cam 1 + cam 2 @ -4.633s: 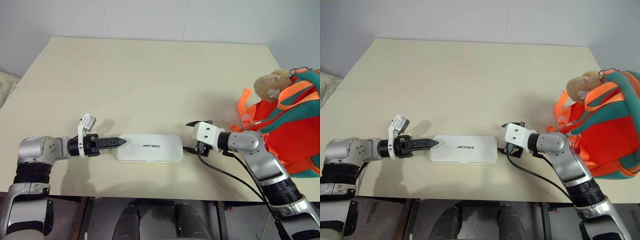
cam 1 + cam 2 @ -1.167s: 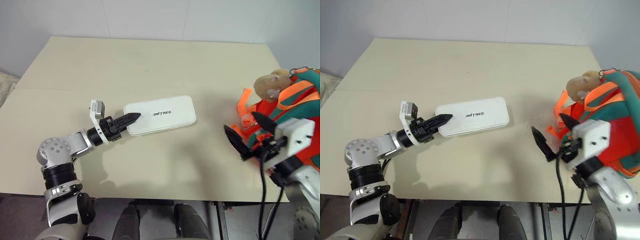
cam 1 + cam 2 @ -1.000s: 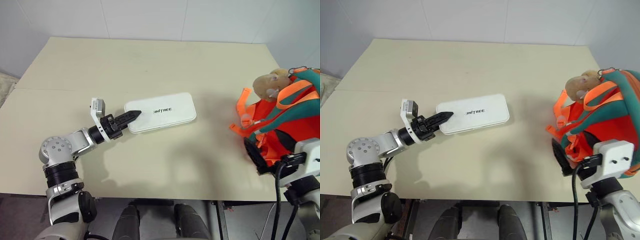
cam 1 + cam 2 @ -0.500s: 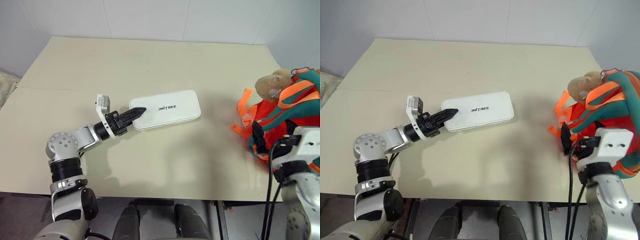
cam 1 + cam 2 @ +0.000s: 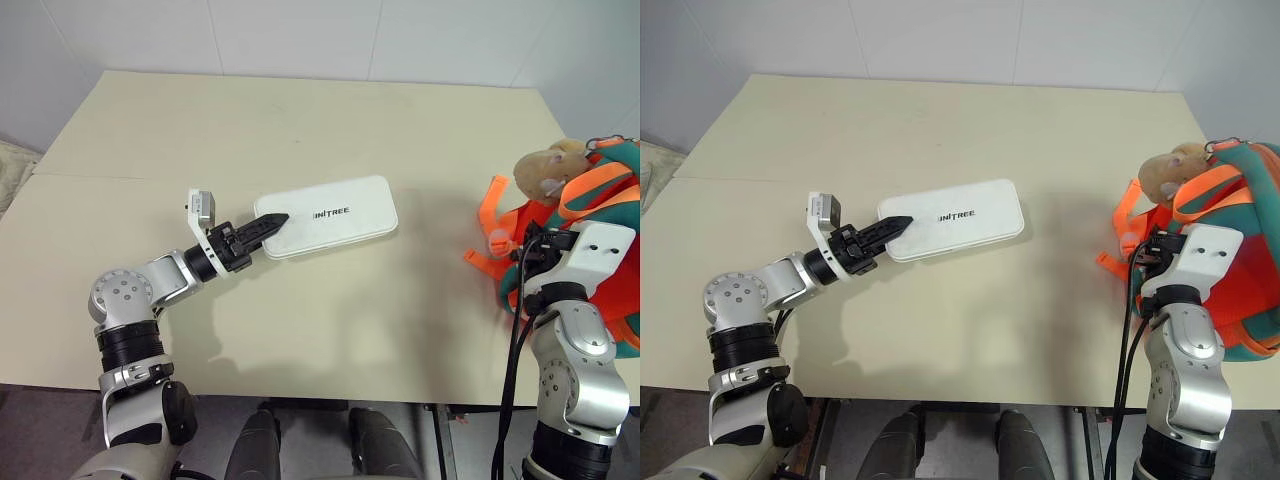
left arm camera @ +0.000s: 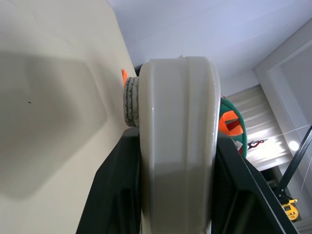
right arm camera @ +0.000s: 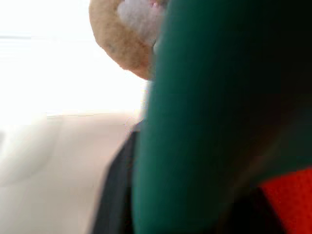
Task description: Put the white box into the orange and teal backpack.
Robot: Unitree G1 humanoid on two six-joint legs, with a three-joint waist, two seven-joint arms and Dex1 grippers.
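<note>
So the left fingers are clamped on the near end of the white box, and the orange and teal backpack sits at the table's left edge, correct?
Not quite. The left fingers do clamp one end of the white box, as the left wrist view shows, but the orange and teal backpack sits at the table's right edge, not the left. The left eye view shows it there, by the right arm.

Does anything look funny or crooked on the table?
Nothing is spilled or broken. The flat white plastic box sits slanted, not square to the beige table, because the left pincer clamps its near end. The soft orange and teal backpack slumps at the table's right edge, past the rim.
</note>
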